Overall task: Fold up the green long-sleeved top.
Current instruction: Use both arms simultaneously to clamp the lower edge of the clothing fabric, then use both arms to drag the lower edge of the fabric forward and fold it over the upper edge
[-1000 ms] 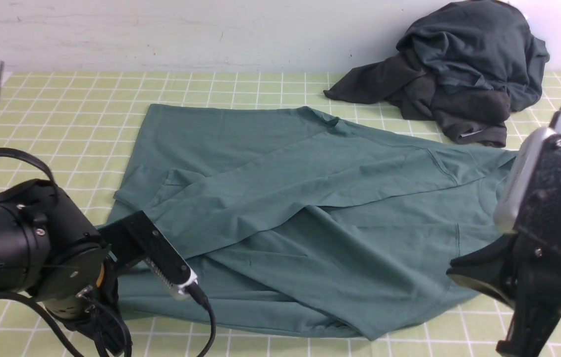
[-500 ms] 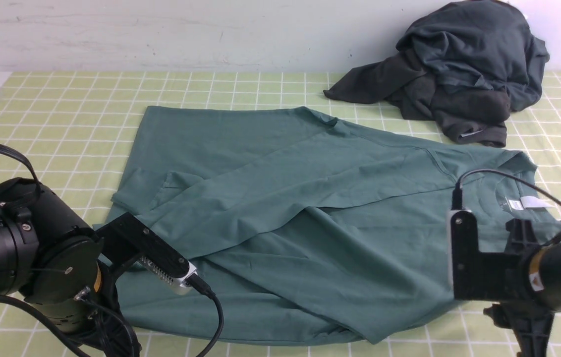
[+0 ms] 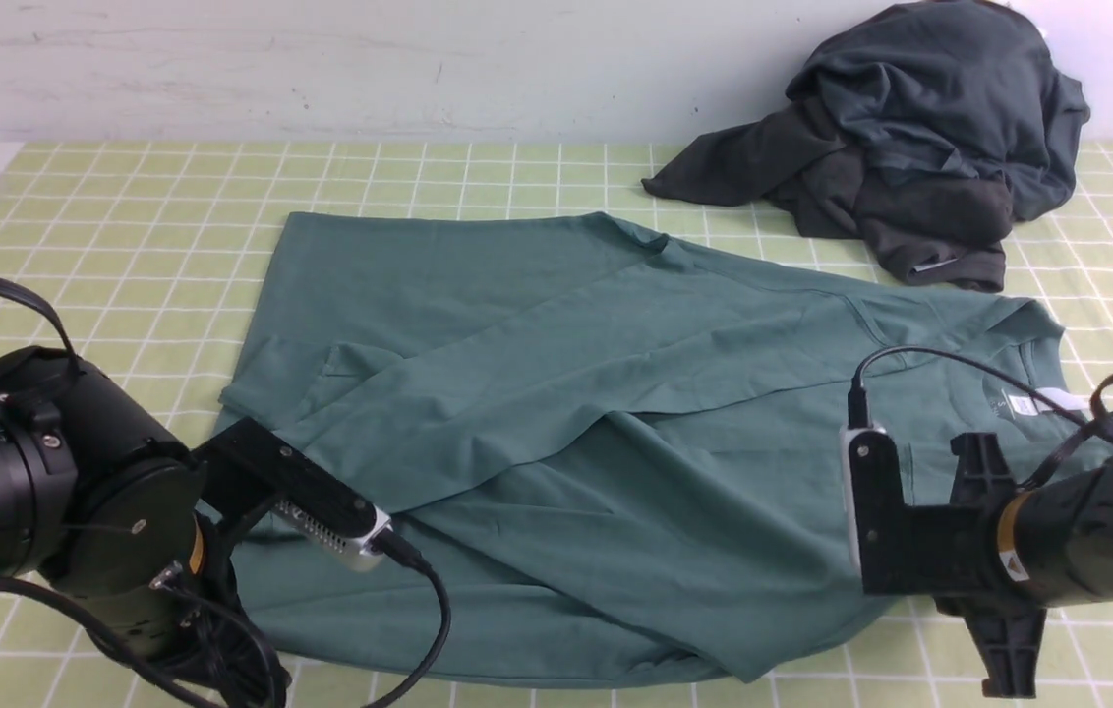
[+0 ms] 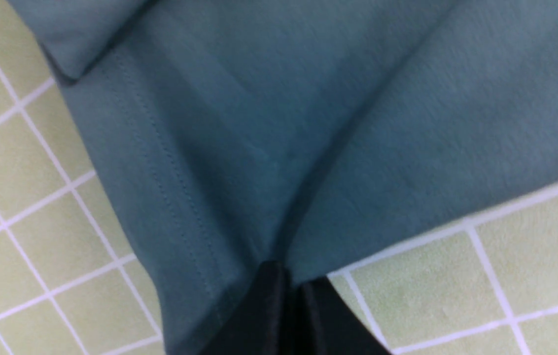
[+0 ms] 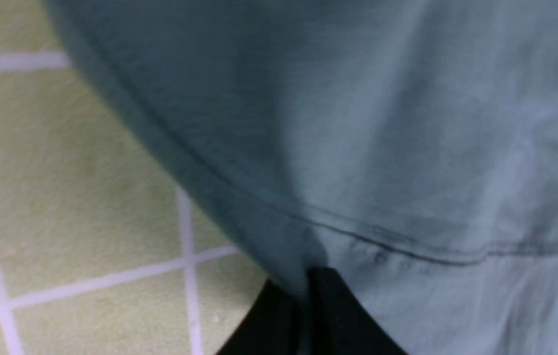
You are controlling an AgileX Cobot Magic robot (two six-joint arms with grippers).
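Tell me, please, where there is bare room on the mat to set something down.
Bare mat runs along the wall behind the green top and at its left. Crowded: dark clothes far right, left arm and right arm near corners.

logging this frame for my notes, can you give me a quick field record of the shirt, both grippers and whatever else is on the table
garment: green long-sleeved top, spread on the checked mat, a sleeve laid across the body
neck label: white, at the end toward the robot's right
left gripper: shut on the top's near-left edge
right gripper: closing on the top's near-right edge
other: dark grey clothes heaped at the far right
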